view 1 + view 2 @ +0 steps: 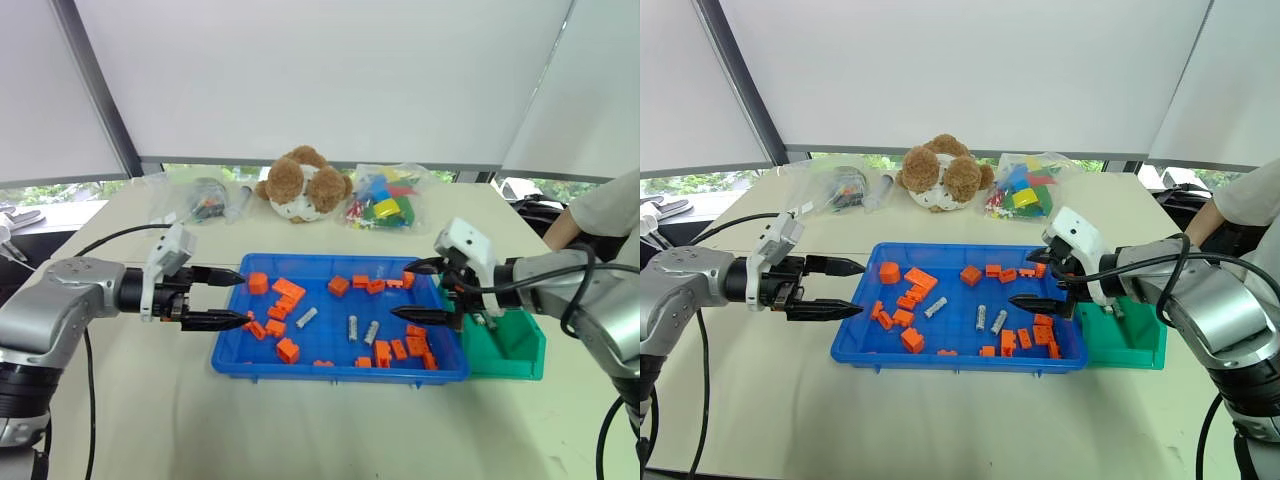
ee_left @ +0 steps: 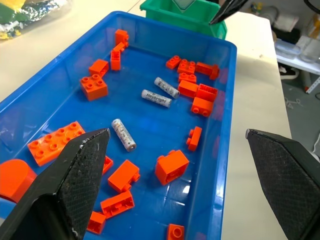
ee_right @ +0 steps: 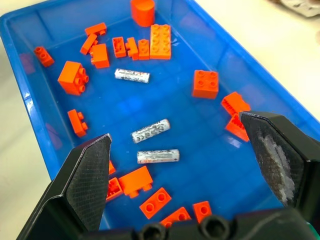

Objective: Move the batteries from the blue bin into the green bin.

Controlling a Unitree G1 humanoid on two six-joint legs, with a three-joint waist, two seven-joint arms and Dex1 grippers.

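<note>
Bright, even daylight comes through white blinds at 12 o'clock; shadows are soft, with slight glare on the blue bin (image 1: 452, 372).

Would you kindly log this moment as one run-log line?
left tool: open, at blue bin left edge | right tool: open, over bin's right end | batteries: three in blue bin | green bin: contents unclear

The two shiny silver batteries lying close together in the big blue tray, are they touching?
Apart. In the right wrist view, blue tray floor shows between one silver battery and the other.
</note>
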